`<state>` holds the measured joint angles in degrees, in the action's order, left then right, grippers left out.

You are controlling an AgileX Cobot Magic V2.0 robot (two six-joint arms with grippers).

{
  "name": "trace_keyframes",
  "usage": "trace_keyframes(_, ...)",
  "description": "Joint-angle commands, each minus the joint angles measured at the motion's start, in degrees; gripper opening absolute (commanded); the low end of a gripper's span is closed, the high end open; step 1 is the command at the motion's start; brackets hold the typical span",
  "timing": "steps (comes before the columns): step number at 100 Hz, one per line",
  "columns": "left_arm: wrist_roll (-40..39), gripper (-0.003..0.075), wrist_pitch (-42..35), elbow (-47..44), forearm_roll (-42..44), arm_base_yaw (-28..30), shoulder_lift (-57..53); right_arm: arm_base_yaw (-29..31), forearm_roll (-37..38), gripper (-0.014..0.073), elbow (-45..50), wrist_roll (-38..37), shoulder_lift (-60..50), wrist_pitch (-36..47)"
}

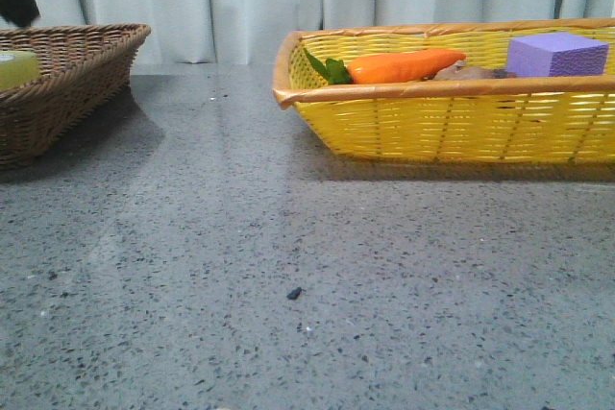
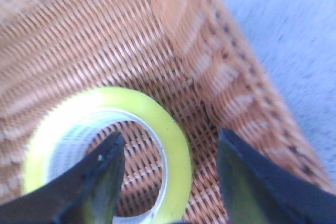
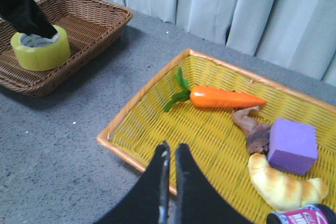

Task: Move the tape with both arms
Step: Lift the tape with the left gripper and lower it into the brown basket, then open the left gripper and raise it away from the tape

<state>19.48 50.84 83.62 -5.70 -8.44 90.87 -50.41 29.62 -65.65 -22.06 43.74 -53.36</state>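
The yellow tape roll (image 2: pixel 121 95) lies flat in the brown wicker basket (image 2: pixel 105 35) at the table's left. It also shows in the right wrist view (image 3: pixel 41 51), and only its top shows in the front view (image 1: pixel 14 69). My left gripper (image 2: pixel 172 137) is open over it. One finger (image 2: pixel 105 171) is inside the white core and the other finger (image 2: pixel 247 177) is outside the roll's wall, so the jaws straddle the wall without closing. My right gripper (image 3: pixel 173 148) is shut and empty, above the near rim of the yellow basket (image 3: pixel 210 129).
The yellow basket (image 1: pixel 432 122) at the right holds an orange carrot (image 3: pixel 226 98), a purple foam block (image 3: pixel 292 145), a croissant (image 3: pixel 283 184) and a brown item (image 3: pixel 254 129). A pink-and-black can is beside them. Grey speckled table (image 1: pixel 288 266) lies between the baskets.
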Motion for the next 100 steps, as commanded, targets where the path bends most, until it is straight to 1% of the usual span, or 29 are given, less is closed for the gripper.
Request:
trace_keyframes(1,0.0,0.0366,-1.9,2.1,-1.7,0.1,-6.2,0.1,3.6,-0.0072,0.3,0.0,-1.0,5.6)
trace_keyframes(6,-0.1,0.0359,-2.1,2.1,-2.3,0.1,-8.4,0.1,3.6,-0.0072,2.1,0.0,-2.1,7.7)
trace_keyframes(11,-0.1,0.0336,-2.4,2.1,-3.3,0.1,-10.2,0.1,3.6,-0.0072,4.3,-0.2,-3.4,10.4)
trace_keyframes(21,-0.1,0.0258,-3.3,2.1,-4.8,0.1,-13.9,0.1,4.9,-0.0072,9.4,-3.4,-6.7,13.7)
trace_keyframes(33,-0.1,0.0158,-3.5,1.8,-6.3,0.1,-18.2,0.1,10.6,-0.0072,14.9,-10.8,-11.2,13.7)
trace_keyframes(43,-0.1,0.0073,-3.8,0.2,-8.0,0.1,-21.9,0.1,13.5,-0.0072,19.1,-12.5,-15.5,13.7)
trace_keyframes(54,-0.1,-0.0022,-6.9,-4.1,-9.7,0.1,-26.8,0.1,14.5,-0.0072,22.4,-12.5,-20.4,13.6)
trace_keyframes(74,-0.1,-0.0020,-15.9,-16.7,-11.0,0.1,-37.6,0.1,16.5,-0.0072,25.1,-12.5,-27.7,10.2)
trace_keyframes(100,-0.1,-0.0020,-24.9,-35.6,-11.8,0.1,-52.8,0.1,17.0,-0.0073,29.0,-12.5,-34.0,9.5)
